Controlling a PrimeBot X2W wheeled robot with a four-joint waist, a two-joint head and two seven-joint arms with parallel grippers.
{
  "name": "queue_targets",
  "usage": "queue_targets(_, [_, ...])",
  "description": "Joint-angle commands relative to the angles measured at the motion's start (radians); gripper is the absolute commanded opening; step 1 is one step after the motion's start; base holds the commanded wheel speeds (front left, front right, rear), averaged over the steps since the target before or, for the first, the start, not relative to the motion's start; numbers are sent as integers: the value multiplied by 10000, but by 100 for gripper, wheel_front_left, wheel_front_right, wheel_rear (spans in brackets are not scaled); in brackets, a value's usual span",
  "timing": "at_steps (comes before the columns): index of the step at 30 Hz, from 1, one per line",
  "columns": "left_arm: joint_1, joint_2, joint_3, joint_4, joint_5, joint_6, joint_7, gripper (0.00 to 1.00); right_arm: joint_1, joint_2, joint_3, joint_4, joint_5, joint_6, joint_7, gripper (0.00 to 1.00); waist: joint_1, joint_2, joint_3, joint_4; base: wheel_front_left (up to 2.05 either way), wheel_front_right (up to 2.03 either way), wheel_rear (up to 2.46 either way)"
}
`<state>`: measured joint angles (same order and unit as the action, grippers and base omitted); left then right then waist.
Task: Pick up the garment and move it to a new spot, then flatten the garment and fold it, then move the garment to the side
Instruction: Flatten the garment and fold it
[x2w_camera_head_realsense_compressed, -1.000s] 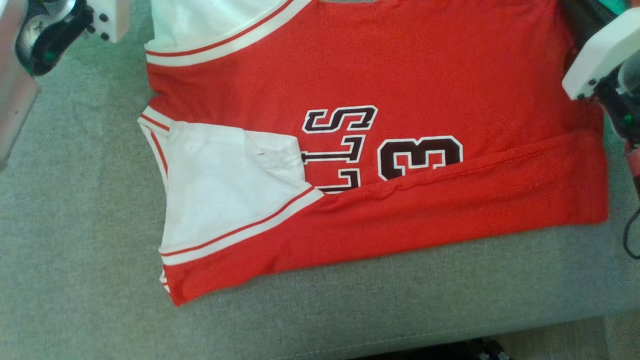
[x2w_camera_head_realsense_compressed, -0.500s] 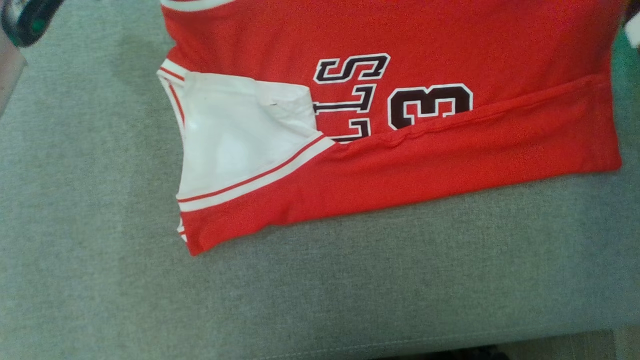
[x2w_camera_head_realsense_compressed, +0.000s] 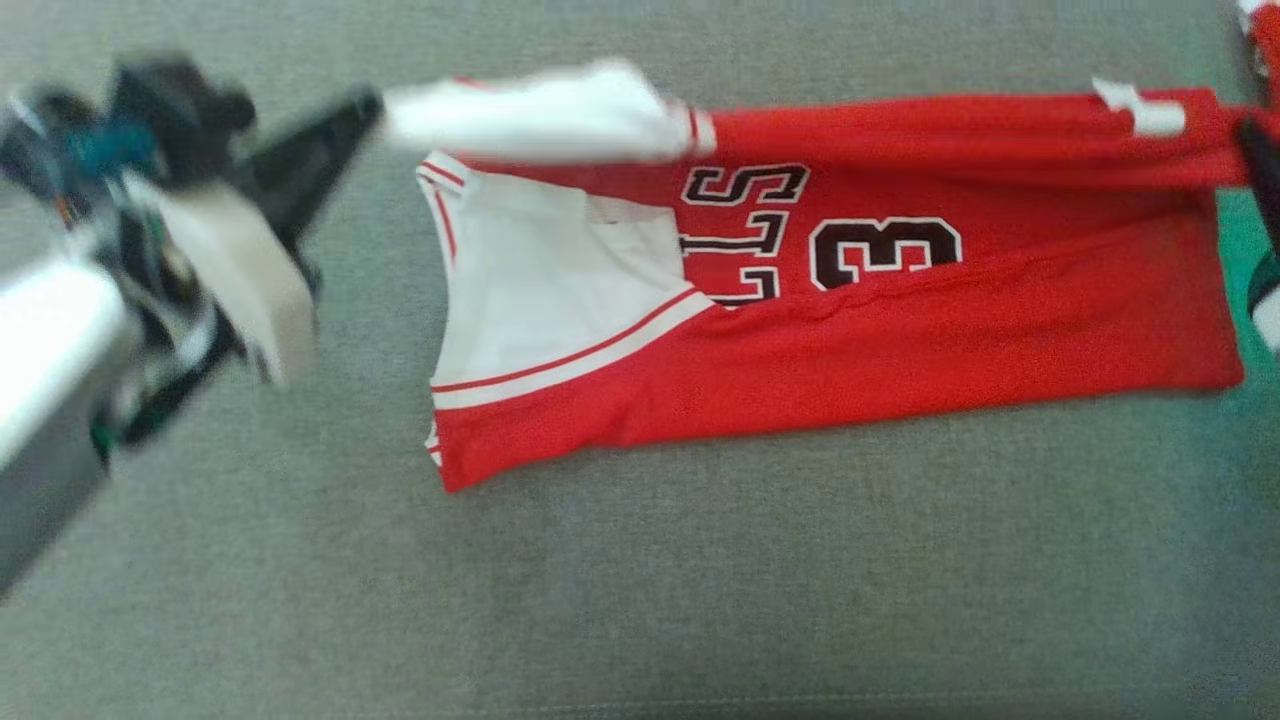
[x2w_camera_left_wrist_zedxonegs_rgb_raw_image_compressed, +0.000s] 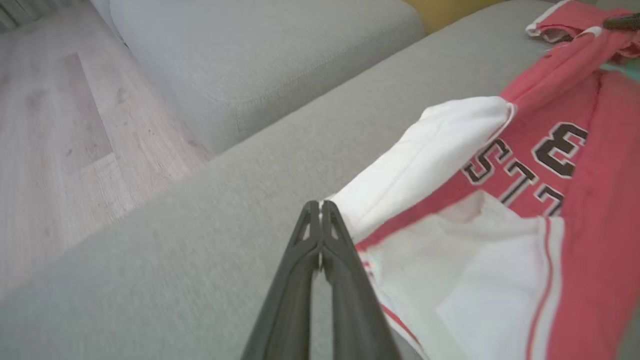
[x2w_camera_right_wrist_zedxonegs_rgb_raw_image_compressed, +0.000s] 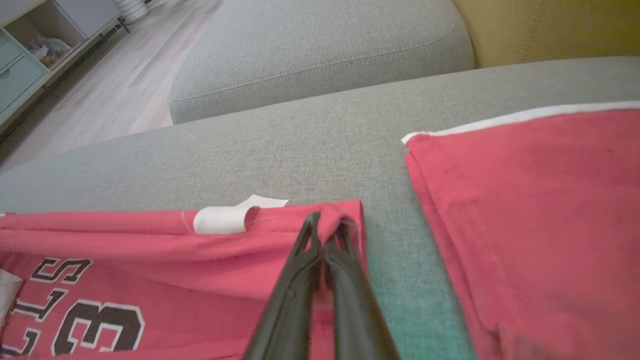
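Head view first: the jersey (x2w_camera_head_realsense_compressed: 900, 330) is lying across the grey couch (x2w_camera_head_realsense_compressed: 640, 580), near strip already folded up over the bottom of the number. The left gripper (x2w_camera_head_realsense_compressed: 368, 105) has the white far corner lifted off the cushion. It's blurry, but the far edge is stretched in a straight line across to the right, which I'd guess is the point: keep it tight so it comes over as one clean fold and doesn't bunch. Left wrist view: fingers pressed together, clenched right on the white cloth at the end of that raised edge, with the lettering underneath. Right wrist view: the right gripper (x2w_camera_right_wrist_zedxonegs_rgb_raw_image_compressed: 325, 222) is clamped on the red hem corner, just beside the little white tag (x2w_camera_right_wrist_zedxonegs_rgb_raw_image_compressed: 220, 220). There's another red cloth (x2w_camera_right_wrist_zedxonegs_rgb_raw_image_compressed: 525, 225) lying off to the side on the couch, not touching. Compared to a second ago, the camera has swung, so ignore the overall shift. The real change is that the far half was spread flat back then, with both grippers up at its corners, and now that edge is up and coming over toward the near side.
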<state>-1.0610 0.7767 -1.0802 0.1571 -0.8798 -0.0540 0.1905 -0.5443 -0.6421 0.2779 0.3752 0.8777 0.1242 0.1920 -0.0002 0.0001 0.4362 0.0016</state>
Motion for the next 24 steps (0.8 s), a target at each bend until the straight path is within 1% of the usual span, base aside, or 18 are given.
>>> queue_targets(1, [281,789,362,-854,-150,400,-149,0,616,-427,-198,-394,72,65,23,0,2,-1,-244,228,0,0,0])
queue_targets(2, [617,933,290,-1221,-200,578,-182,0,846,-450,-280,-436,48,65,19,0,2,-1,-295,278,0,0,0])
queue_targets(3, [1213,1151,143,-1857,-243,931,-279,0,1281,-505,-426,-532,-28,65,37,0,2,-1,-382,372,0,0,0])
queue_targets(4, [1478,1210,54,-2127,-239,1089,-328,0,1487,-518,-511,-582,-53,65,52,0,2,-1,-418,419,0,0,0])
queue_targets(5, [1478,1210,54,-2127,-239,1089,-328,0,1487,-518,-511,-582,-53,65,52,0,2,-1,-418,419,0,0,0])
queue_targets(9, [2400,1185,-277,-2857,-269,1652,-554,0,2241,-495,-821,-823,-201,65,154,0,2,-1,-521,530,0,0,0])
queue_targets(12, [2887,1030,-414,-3000,-240,2006,-853,0,2704,-373,-1061,-980,-316,65,192,0,2,-1,-563,559,0,0,0])
queue_targets(13, [3051,942,-409,-2993,-294,2133,-999,0,2829,-332,-1131,-1009,-410,65,169,9,2,-1,-575,559,0,0,0])
queue_targets(14, [3211,858,-405,-2966,-340,2257,-1144,0,2932,-251,-1233,-998,-494,65,128,81,2,-1,-597,552,0,0,0])
queue_targets(15, [3353,775,-386,-2925,-335,2404,-1333,45,3021,-135,-1356,-984,-550,65,77,100,2,-1,-621,548,0,0,0])
queue_targets(16, [3506,666,-316,-2866,-341,2605,-1601,100,3104,-6,-1484,-986,-616,65,-4,100,2,-1,-654,542,0,0,0])
queue_targets(18, [3820,408,-151,-2697,-259,3104,-2248,100,3299,268,-1767,-1039,-799,65,-286,100,2,-1,-747,543,0,0,0])
queue_targets(19, [3985,253,-35,-2589,-175,3421,-2658,100,3424,433,-1931,-1070,-885,65,-459,100,2,-1,-800,552,0,0,0])
queue_targets(22, [4626,-375,369,-2232,-155,4390,-3844,100,3831,1023,-2524,-1155,-1238,65,-987,100,2,-1,-997,576,0,0,0])
queue_targets(24, [5075,-839,649,-2062,-89,4936,-4272,100,4049,1477,-2886,-1211,-1536,65,-1274,100,2,-1,-1139,578,0,0,0])
